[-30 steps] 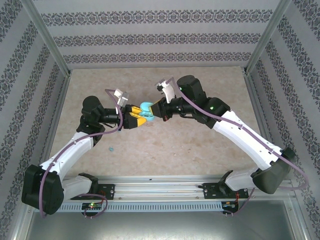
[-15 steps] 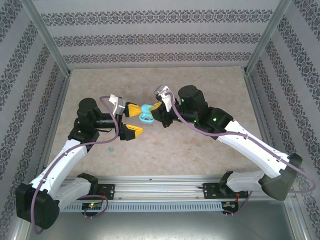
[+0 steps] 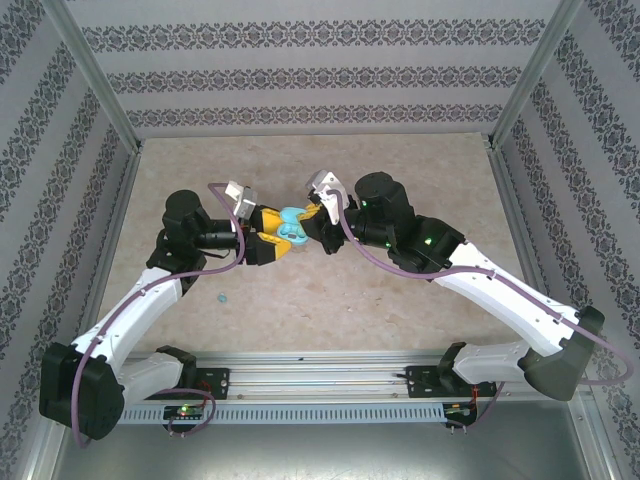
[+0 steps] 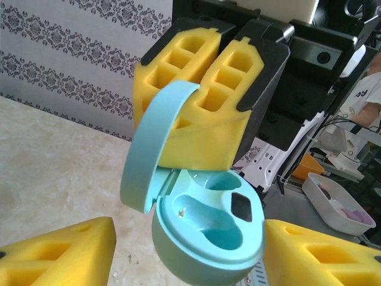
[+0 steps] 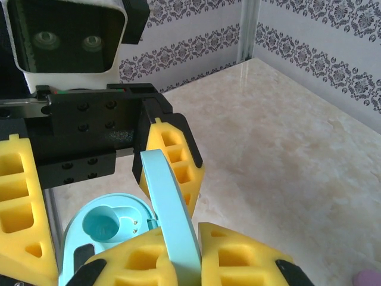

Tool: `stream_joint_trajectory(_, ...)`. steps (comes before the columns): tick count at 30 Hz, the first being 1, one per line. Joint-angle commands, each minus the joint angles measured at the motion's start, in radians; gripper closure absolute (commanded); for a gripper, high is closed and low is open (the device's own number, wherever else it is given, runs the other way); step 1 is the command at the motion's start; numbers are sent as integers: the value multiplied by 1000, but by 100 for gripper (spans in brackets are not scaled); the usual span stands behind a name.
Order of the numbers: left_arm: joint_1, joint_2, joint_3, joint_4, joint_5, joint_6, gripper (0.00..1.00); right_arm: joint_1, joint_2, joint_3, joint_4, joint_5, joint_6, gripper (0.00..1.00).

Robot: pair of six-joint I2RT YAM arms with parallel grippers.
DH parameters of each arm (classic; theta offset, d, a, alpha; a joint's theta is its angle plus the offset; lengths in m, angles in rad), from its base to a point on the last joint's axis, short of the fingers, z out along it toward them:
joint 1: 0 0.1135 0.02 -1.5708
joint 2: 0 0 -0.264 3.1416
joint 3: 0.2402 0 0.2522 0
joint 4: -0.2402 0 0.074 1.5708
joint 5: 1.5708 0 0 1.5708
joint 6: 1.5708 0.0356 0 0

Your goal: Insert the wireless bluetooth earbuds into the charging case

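A turquoise charging case (image 3: 292,228) hangs open above the middle of the table. My right gripper (image 5: 187,253) is shut on its raised lid (image 5: 172,208), one yellow finger on each face. The base (image 4: 208,232) shows two empty wells. My left gripper (image 4: 190,259) is open around the base. Its left finger (image 4: 59,253) stands clear of the shell and its right finger (image 4: 321,256) is close against it. A tiny light blue earbud (image 3: 222,297) lies on the table near the left arm. From above, the left gripper (image 3: 272,233) and the right gripper (image 3: 310,216) meet at the case.
A pink object (image 5: 369,277) sits at the lower right edge of the right wrist view, too cut off to identify. Patterned walls and metal posts (image 3: 95,85) enclose the beige table (image 3: 400,170). The rail with the arm bases (image 3: 320,375) runs along the near edge.
My left gripper let go, spread wide and drew back to the left, then came back round the case base with narrower jaws. The right gripper kept hold of the lid.
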Motion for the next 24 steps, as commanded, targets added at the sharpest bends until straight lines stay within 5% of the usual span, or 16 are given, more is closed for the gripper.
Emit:
stream_joint_trajectory(1,9,-3,12,99,28,-36,39,11,2,-3,30,7,-13,96)
stream_joint_trajectory(14,6,-14,2,108,40,-9,55,11,16,2,41,-7,-2,96)
stream_joint_trajectory(24,4,-26,-7,112,49,10,77,11,18,4,49,-7,15,89)
